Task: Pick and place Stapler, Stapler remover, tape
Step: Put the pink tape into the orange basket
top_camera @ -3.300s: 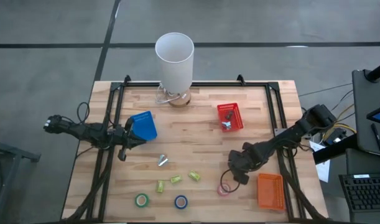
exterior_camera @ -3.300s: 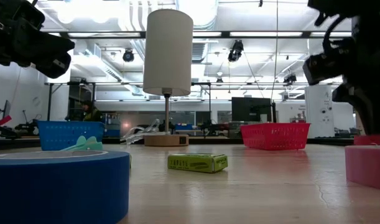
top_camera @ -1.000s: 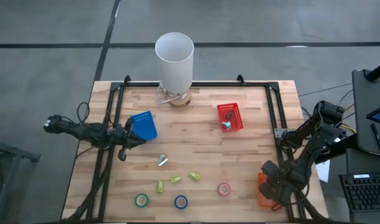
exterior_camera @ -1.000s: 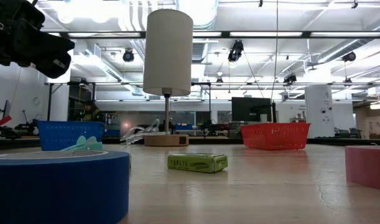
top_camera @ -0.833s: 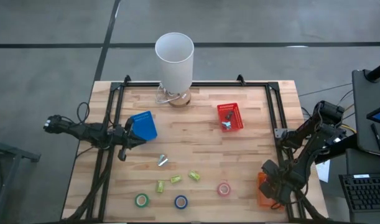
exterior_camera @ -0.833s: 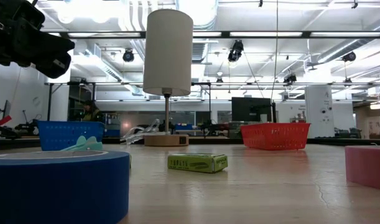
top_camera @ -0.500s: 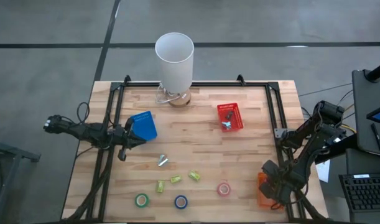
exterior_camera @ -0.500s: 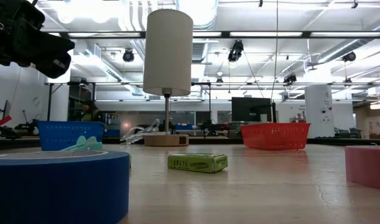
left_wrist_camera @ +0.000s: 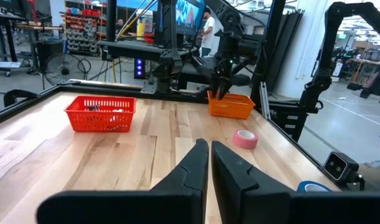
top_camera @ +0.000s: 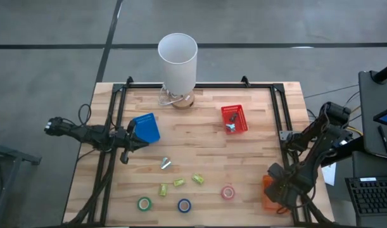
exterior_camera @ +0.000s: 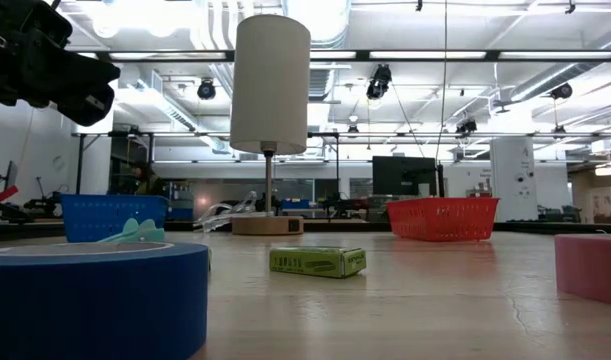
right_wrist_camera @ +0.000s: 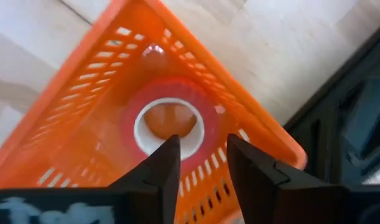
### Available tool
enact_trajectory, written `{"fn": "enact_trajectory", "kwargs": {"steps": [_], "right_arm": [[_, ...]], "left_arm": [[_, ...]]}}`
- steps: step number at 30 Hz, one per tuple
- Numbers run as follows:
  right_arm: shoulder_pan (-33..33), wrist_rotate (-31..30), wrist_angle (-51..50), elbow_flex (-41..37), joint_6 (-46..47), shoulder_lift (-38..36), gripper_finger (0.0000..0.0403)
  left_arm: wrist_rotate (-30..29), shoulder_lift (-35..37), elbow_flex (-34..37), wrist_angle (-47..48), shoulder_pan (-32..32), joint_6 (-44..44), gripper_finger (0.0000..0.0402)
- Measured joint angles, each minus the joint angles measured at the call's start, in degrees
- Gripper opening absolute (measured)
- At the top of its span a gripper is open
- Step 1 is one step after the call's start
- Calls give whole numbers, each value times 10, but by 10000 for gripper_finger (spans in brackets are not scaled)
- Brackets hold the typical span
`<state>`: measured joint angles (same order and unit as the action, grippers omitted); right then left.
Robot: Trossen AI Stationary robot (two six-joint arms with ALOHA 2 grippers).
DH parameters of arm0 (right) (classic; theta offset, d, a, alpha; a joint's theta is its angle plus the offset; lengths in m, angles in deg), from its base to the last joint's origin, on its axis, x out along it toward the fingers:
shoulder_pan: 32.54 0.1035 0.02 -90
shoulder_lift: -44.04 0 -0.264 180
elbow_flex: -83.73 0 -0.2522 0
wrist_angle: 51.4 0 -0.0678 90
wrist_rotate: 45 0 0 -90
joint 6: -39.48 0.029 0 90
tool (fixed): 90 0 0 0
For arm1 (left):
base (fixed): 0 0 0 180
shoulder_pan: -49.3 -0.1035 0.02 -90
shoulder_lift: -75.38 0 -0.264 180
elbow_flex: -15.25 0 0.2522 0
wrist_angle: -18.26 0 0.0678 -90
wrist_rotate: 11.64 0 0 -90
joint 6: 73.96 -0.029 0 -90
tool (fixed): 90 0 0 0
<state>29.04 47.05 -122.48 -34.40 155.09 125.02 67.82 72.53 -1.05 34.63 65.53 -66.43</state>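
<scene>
My right gripper (right_wrist_camera: 202, 158) hangs open, pointing down, over the orange basket (right_wrist_camera: 84, 118) at the table's near right (top_camera: 266, 193). A red tape roll (right_wrist_camera: 170, 99) lies in that basket right below the fingers. A pink roll (top_camera: 228, 192), a blue roll (top_camera: 184, 205) and a green roll (top_camera: 144, 204) lie flat near the front edge. A small silver and teal piece (top_camera: 166, 164) lies mid-table. I cannot pick out a stapler for sure. My left gripper (left_wrist_camera: 209, 152) waits shut and level at the left edge, beside the blue basket (top_camera: 146, 128).
A red basket (top_camera: 234, 119) with a small metal item inside stands at the back right. A white lamp (top_camera: 178, 60) stands at the far edge. Three yellow-green blocky pieces (top_camera: 179, 182) lie between the silver piece and the rolls. Black rails (top_camera: 285, 120) run along both sides.
Over the last second nothing but my right gripper has visibly moved. A few seconds ago my right gripper stood over the table next to the pink roll; since then it has gone toward the near right corner, over the orange basket.
</scene>
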Motion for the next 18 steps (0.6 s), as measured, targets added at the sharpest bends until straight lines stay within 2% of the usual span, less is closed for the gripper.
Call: {"fn": "enact_trajectory", "kwargs": {"steps": [3, 8, 13, 18], "right_arm": [[-3, -18, -30, 28, -1, -3, 129], [-15, -97, -37, 66, -34, -3, 121], [-43, -142, -25, 91, -105, 5, 109], [-90, -159, 25, 96, -186, 14, 96]], "left_arm": [[0, 0, 0, 0, 0, 0, 25], [0, 0, 0, 0, 0, 0, 23], [0, 0, 0, 0, 0, 0, 25], [0, 0, 0, 0, 0, 0, 23]]}}
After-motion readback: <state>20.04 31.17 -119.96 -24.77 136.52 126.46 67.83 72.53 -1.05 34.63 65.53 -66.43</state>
